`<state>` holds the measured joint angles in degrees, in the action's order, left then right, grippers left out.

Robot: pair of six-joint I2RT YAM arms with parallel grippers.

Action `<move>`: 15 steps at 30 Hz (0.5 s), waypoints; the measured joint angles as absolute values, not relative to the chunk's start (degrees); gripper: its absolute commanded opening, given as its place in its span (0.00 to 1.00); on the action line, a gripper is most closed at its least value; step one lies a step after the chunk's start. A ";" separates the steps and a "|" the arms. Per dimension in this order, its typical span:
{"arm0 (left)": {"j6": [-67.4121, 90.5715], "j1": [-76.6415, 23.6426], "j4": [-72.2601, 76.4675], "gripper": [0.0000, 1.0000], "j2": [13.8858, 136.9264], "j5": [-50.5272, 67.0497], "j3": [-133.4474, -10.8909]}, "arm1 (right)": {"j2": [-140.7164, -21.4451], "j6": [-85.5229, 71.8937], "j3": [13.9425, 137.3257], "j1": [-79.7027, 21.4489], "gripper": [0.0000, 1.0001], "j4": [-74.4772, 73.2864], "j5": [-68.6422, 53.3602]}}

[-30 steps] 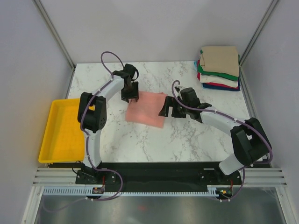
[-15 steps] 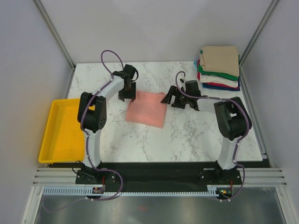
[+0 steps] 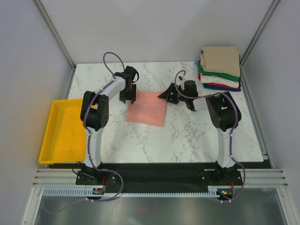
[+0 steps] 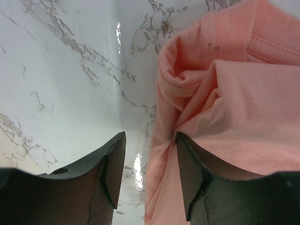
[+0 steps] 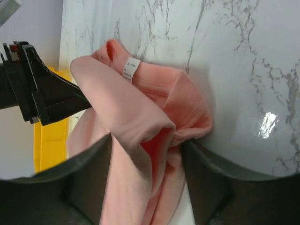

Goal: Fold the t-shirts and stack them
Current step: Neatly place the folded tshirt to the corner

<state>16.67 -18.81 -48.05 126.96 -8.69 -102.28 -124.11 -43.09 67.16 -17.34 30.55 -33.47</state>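
The salmon-pink t-shirt [image 3: 146, 109] lies folded into a rough square on the marble, its far edge bunched. My left gripper [image 3: 128, 98] is at its far left corner. In the left wrist view that gripper [image 4: 150, 136] is open, the shirt's edge [image 4: 234, 108] lying in the right half of the gap and bare marble in the left half. My right gripper [image 3: 167, 96] is at the far right corner. It is open [image 5: 146, 140], with a loose, hollow fold of the shirt [image 5: 126, 108] between its fingers. The folded t-shirts [image 3: 220, 68] are stacked at the far right, tan on top.
A yellow tray [image 3: 61, 131] hangs off the table's left edge and also shows in the right wrist view [image 5: 49, 140]. Grey walls and metal posts enclose the table. The left gripper's black body [image 5: 47, 98] faces the right gripper across the shirt.
The right arm swung its gripper from the shirt's right edge up to the far right corner. The left gripper shifted only slightly. The shirt stayed in place.
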 measured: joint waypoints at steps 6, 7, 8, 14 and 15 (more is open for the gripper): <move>16.51 -18.55 -48.16 0.55 127.46 -8.29 -103.07 | -126.48 -46.65 64.05 -17.28 0.00 35.75 -35.11; 16.49 -18.55 -48.16 0.55 127.50 -8.23 -103.18 | -126.54 -47.05 63.70 -17.28 0.00 36.27 -35.40; 16.49 -18.48 -48.18 0.55 127.52 -8.12 -103.20 | -126.54 -47.33 63.48 -17.28 0.00 36.49 -35.64; 16.56 -18.74 -47.94 0.77 124.18 -7.53 -100.05 | -123.48 -41.93 65.91 -16.64 0.00 25.08 -35.73; 16.58 -18.98 -48.29 0.86 122.26 -7.44 -98.56 | -122.39 -39.90 67.11 -16.62 0.00 21.54 -35.27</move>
